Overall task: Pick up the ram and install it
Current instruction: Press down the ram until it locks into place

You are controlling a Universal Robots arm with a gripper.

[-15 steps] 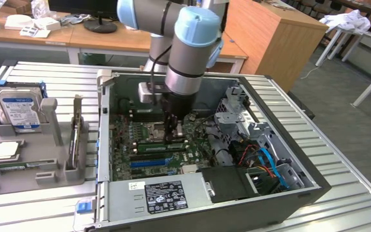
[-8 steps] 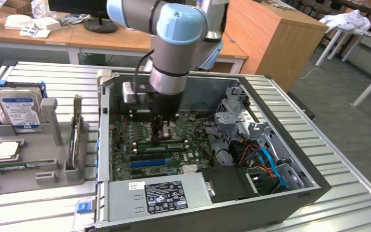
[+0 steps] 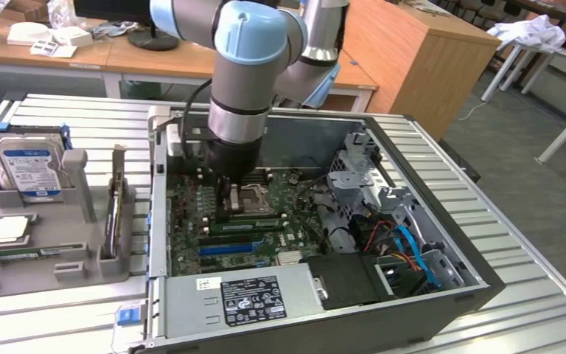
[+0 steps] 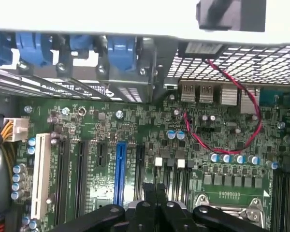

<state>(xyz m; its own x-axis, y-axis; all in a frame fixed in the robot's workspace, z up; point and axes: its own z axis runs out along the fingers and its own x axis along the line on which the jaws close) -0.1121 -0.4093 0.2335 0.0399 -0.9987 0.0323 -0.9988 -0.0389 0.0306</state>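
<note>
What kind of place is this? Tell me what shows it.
Probably a robotics lab or workshop bench for PC assembly: an open computer case with its motherboard exposed, a hard drive standing in a grey fixture, and office desks behind.

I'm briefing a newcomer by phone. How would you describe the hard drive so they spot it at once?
Find the open computer case on the slatted table. A grey holder sits beside it, on the exterior view's left. The hard drive stands upright at the holder's far end. It is a silver box with a blue label, unlike the small square part lying flat nearer the camera.
</note>
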